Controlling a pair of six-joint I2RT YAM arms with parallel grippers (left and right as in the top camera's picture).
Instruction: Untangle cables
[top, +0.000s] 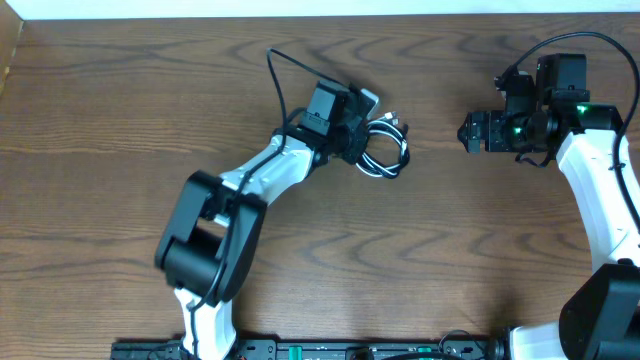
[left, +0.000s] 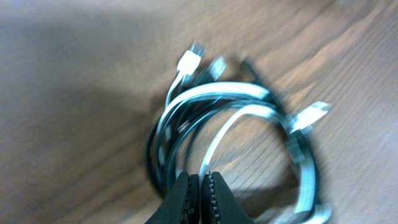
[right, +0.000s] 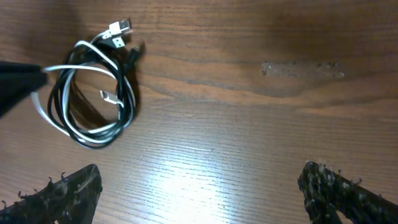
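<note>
— From above, can you see the tips of the left gripper (top: 357, 129)?
— No, its wrist block covers them. The white cord (top: 386, 173) and black cord (top: 404, 157) lie in one small coil on the table (top: 120, 120), touching that gripper. The right gripper (top: 478, 132) is well apart from them, and I cannot tell its opening from here.
— And the left wrist camera?
— It's blurred. The fingertips (left: 186, 198) are pressed nearly together, and a white strand runs into the seam, so they pinch the white cord (left: 217, 91). The black cord (left: 152, 155) loops round it, and the plug ends fan out at the top.
— The right wrist?
— Its fingers (right: 68, 193) are spread wide, cut off at the bottom corners. The coil lies far up on the left, and both cords are wound together.
</note>
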